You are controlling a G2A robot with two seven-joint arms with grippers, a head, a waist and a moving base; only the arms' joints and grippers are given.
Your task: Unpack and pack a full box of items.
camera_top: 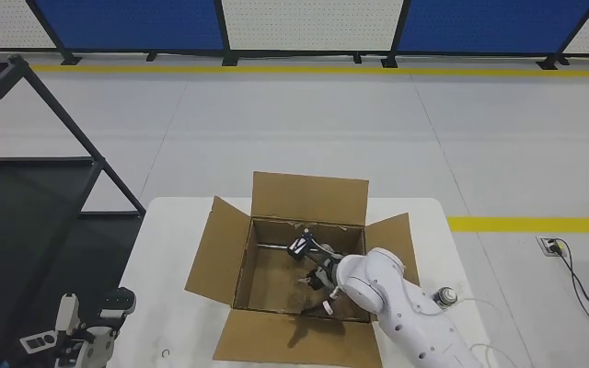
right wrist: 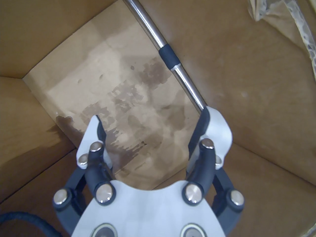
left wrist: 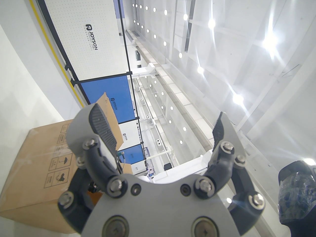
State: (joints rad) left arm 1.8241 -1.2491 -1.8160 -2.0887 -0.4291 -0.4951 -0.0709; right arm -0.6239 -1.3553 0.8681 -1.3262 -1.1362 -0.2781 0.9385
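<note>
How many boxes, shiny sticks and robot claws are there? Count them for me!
Brown cardboard box: 1
Shiny metal rod with a black band: 1
Robot claws, left claw and right claw: 2
Total: 4

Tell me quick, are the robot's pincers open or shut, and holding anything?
Left pincer: open, holding nothing.
Right pincer: open, holding nothing, down inside the cardboard box near a metal rod.

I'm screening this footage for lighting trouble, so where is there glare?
Left wrist view: ceiling lights flare into streaks beyond the left gripper. Right wrist view: a bright highlight runs along the metal rod in the box. Top view: evenly lit, no glare.
</note>
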